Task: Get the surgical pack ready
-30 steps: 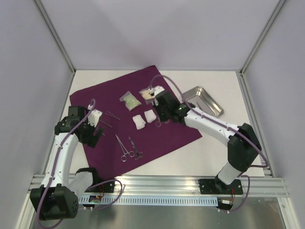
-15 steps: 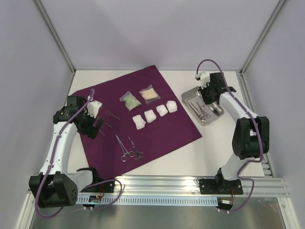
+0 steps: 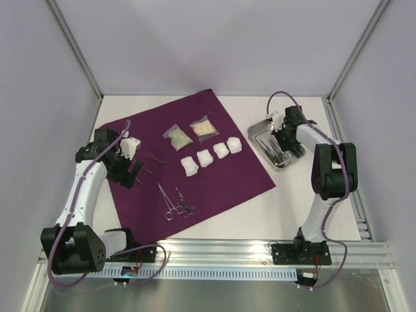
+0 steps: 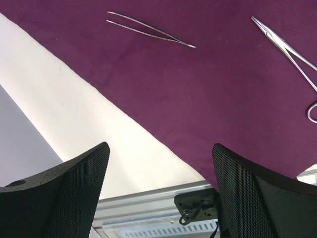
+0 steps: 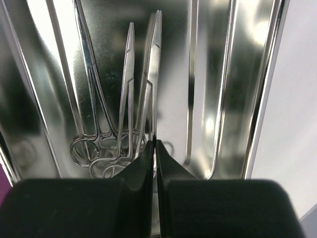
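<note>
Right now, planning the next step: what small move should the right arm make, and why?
Probably lift the shut right fingers clear of the tray, toward the cloth: instruments lie in the tray, while two forceps lie on the cloth.

Just ahead of the right gripper (image 5: 154, 145), the ring handles of the steel instruments (image 5: 130, 84) sat partly hidden behind its closed fingertips. Reflections in the tray (image 5: 237, 74), itself cut off at the top, muddled their count, perhaps three. Beyond the left gripper (image 4: 159, 148), off to its right, a scissor-like instrument (image 4: 280, 42) ran out of the picture, one ring cut by the edge. Seen from above, what the clear packets (image 3: 176, 136) held was too small to tell.
</note>
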Controlling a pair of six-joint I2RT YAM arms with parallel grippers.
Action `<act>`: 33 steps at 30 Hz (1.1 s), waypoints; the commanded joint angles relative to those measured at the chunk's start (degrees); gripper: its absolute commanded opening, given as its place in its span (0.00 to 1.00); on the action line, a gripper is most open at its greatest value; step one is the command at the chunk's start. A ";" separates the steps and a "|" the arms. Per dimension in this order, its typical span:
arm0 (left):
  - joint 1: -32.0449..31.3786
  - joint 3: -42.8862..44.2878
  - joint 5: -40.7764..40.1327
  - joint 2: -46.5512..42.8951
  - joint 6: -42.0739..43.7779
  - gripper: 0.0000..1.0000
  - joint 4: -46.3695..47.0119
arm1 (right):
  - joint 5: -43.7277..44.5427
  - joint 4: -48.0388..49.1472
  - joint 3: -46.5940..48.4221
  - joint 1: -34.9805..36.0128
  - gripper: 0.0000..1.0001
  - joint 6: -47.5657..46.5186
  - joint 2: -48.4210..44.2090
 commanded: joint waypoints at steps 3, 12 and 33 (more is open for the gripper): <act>-0.10 2.49 0.29 0.13 -0.28 0.93 1.04 | 2.34 1.42 1.91 -0.24 0.00 -1.79 1.18; -0.10 2.67 0.12 -0.31 -0.45 0.93 0.86 | 3.66 1.07 3.40 -0.24 0.09 -0.83 2.59; -0.10 0.04 -1.64 -6.02 -1.68 0.93 -1.86 | 22.63 -12.11 11.59 17.56 0.33 28.15 -18.40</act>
